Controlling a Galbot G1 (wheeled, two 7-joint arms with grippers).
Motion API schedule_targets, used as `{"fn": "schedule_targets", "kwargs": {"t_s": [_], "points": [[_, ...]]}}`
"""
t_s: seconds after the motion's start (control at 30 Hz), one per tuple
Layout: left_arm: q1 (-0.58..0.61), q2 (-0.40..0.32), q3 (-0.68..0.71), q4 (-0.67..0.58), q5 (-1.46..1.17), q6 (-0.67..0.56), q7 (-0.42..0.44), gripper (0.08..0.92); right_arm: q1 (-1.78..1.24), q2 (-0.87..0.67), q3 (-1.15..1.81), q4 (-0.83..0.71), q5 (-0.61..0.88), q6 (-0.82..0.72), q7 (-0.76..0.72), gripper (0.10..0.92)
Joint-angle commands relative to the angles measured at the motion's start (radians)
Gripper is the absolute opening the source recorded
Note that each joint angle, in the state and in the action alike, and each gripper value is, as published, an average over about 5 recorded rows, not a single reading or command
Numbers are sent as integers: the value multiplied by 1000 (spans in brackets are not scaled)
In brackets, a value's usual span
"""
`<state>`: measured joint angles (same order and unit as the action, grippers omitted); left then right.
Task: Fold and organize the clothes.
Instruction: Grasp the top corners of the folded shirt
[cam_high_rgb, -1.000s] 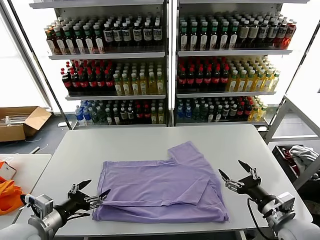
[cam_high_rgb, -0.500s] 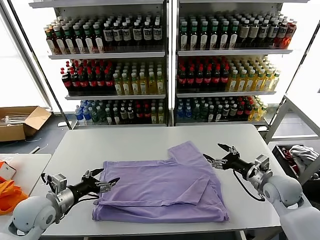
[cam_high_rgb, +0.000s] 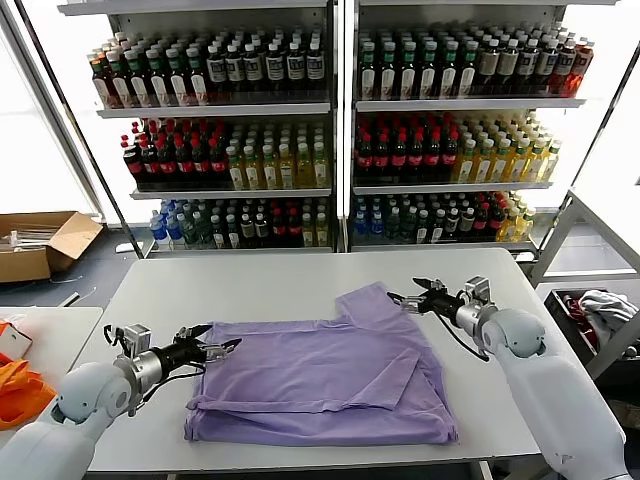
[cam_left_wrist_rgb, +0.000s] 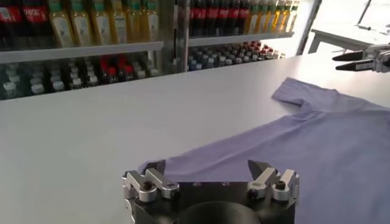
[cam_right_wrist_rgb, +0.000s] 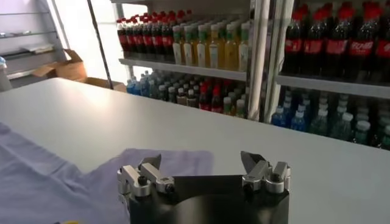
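The clothes, a lavender T-shirt, lie partly folded on the grey table, with one sleeve sticking out toward the shelves. My left gripper stands open low at the shirt's far left corner, and in the left wrist view the fabric lies just beyond the left gripper, nothing between its fingers. My right gripper stands open at the sleeve's right edge. In the right wrist view the sleeve's end shows just past the right gripper, which holds nothing.
Shelves of bottles stand behind the table. A cardboard box sits on the floor at the far left. Orange fabric lies on a side table at the left. A bin with a white cloth stands at the right.
Both arms have moved away from the table's near edge. The left gripper went along the shirt's left side to its far corner; the right gripper came down to the sleeve. The shirt lies unmoved.
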<state>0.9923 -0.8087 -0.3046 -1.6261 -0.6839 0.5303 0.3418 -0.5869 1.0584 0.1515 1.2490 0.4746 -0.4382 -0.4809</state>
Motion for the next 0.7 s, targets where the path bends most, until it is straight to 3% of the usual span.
{"fn": "schedule_targets", "kwargs": {"t_s": [0.03,0.3,0.7], "points": [[-146,-17,79,159,-2,-8,4,823,110,77,-63,-180,-24,-13,1,823],[-150,-14,79,188,-1,-15,6,823,137,104,-88,-209,-21,-3,9,823],[-66,-41,58,171,24,-4,7,823,132,129,-117,-242,-25,-14,25,823]]}}
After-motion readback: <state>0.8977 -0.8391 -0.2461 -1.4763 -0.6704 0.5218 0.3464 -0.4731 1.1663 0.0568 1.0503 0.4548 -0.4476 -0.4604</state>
